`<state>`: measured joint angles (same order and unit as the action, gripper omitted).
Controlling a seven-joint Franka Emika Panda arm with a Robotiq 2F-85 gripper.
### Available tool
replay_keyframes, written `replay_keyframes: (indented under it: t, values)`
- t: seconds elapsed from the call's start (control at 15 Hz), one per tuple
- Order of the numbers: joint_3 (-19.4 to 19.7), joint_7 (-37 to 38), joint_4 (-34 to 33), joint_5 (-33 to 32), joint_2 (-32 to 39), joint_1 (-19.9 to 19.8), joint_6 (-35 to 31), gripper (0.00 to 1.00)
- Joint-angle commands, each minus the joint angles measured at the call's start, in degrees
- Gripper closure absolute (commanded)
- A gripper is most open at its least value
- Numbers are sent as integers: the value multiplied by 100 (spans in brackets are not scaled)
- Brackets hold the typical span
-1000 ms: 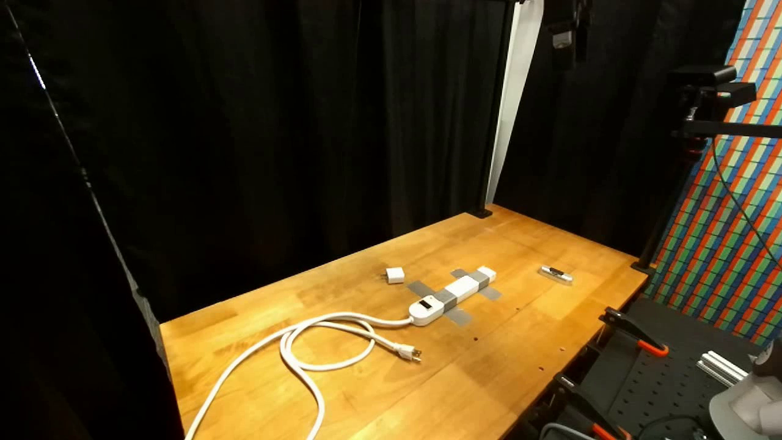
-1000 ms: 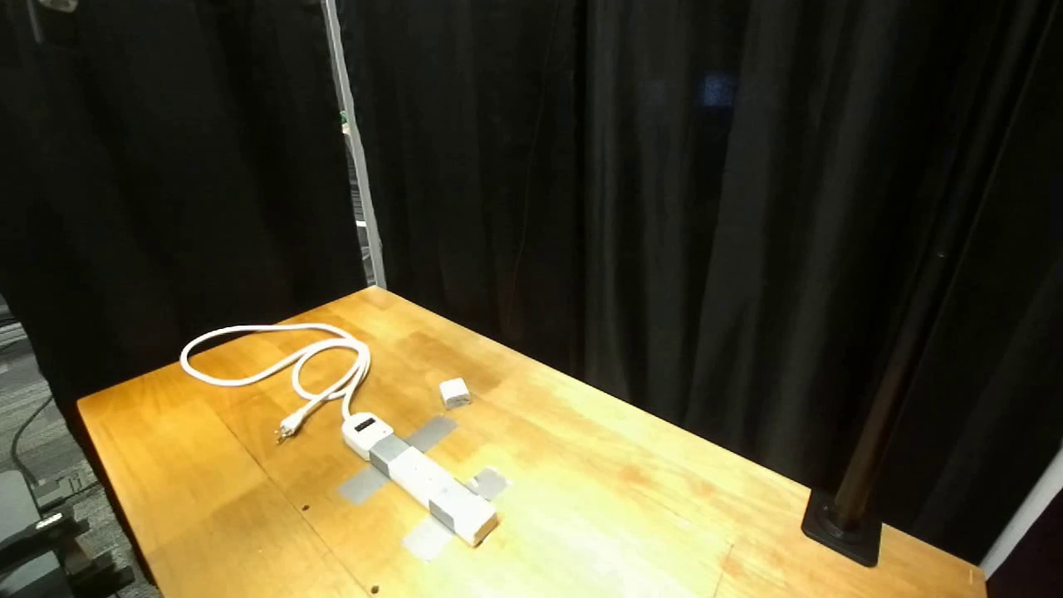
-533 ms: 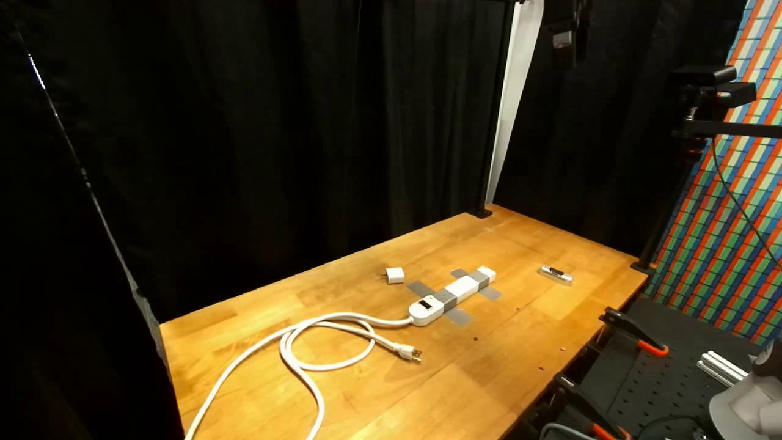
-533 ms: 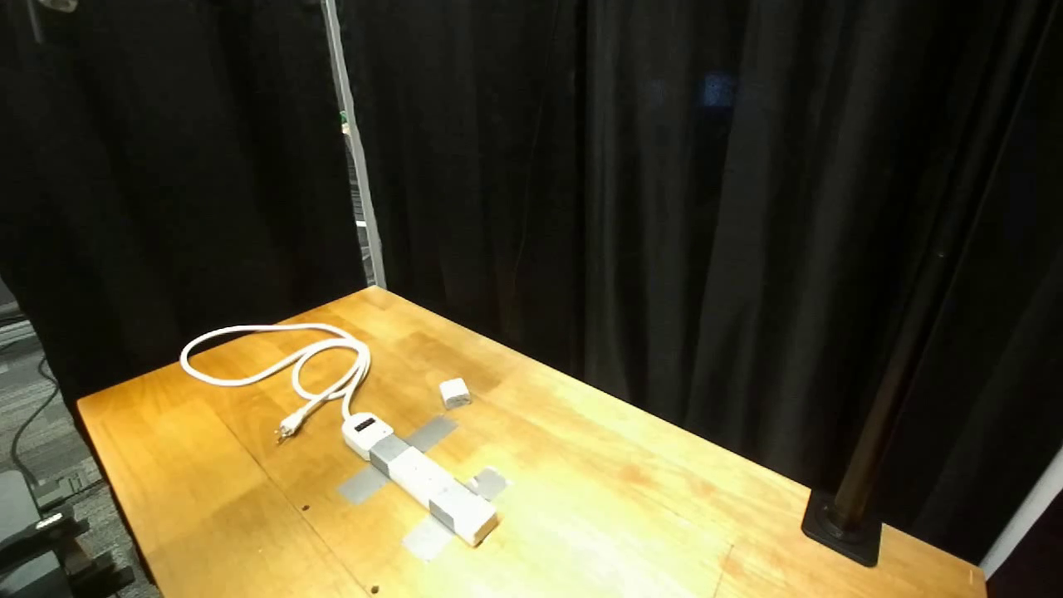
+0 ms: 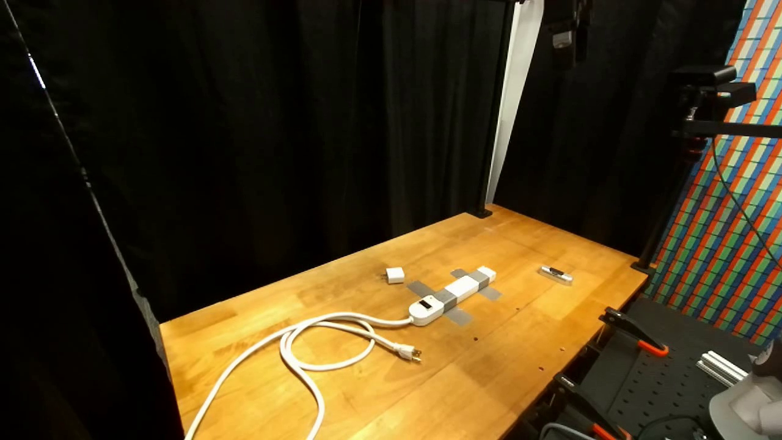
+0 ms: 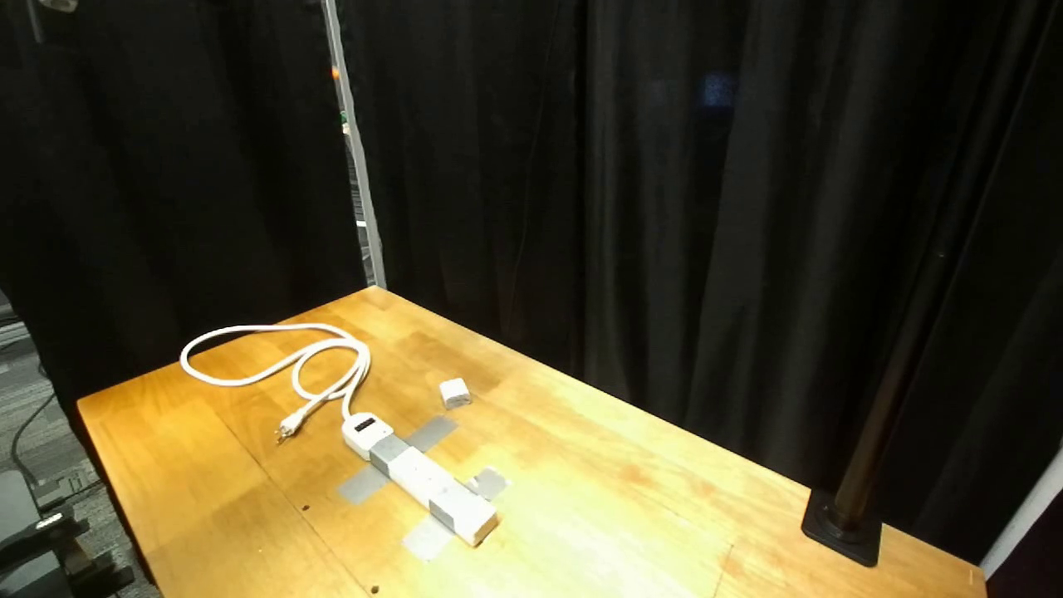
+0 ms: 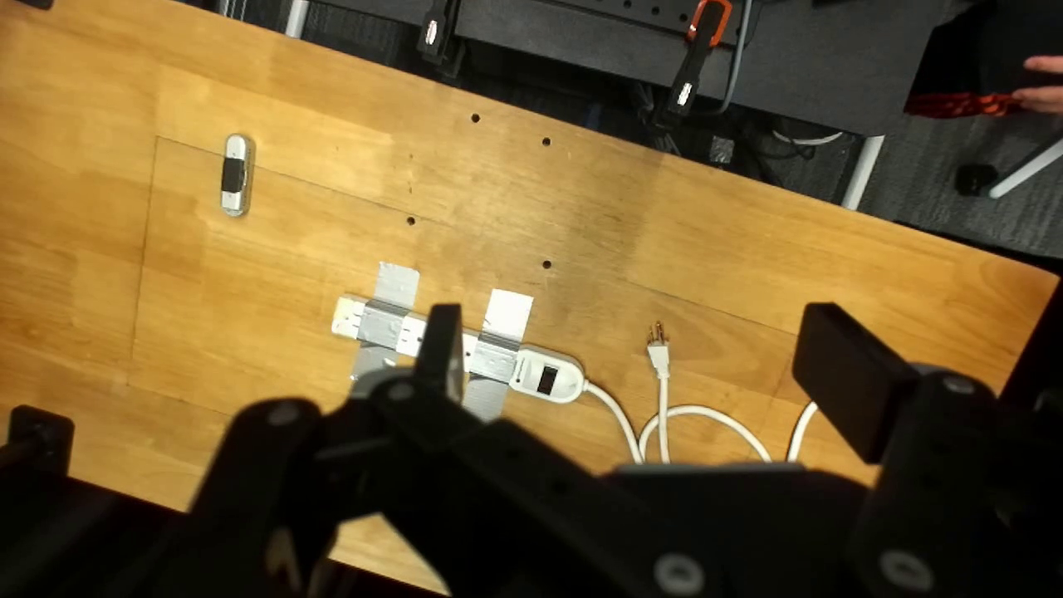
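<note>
Black cloth curtains (image 5: 275,153) hang behind a varnished wooden bench (image 5: 464,379). On it, well below the gripper (image 7: 633,342), lies a long white plastic power strip (image 5: 462,288); the gripper's fingers stand wide apart, holding nothing. Silver-grey tape (image 7: 507,314) crosses the strip, presumably to stop it shifting. Its white cord (image 5: 330,367) loops loosely beneath the gripper, leaving the pronged plug (image 7: 658,357) lying free. In both exterior views a small white cube-shaped adapter (image 5: 395,275) rests beside the strip, seemingly hidden from the wrist view by the gripper. Well aside from the gripper lies a slim silver oblong (image 7: 237,174), dark-banded.
</note>
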<state>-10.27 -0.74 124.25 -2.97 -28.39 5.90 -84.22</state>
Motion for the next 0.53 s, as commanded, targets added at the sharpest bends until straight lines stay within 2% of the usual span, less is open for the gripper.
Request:
replay_keyframes:
  t: [0.0, 0.27, 0.47]
  values:
    - [72, 38, -20, -29, 17, 97, 20, 0]
    - [152, -113, -117, -55, 136, 71, 51, 0]
    - [434, -1282, -280, -757, 448, 82, -313, 0]
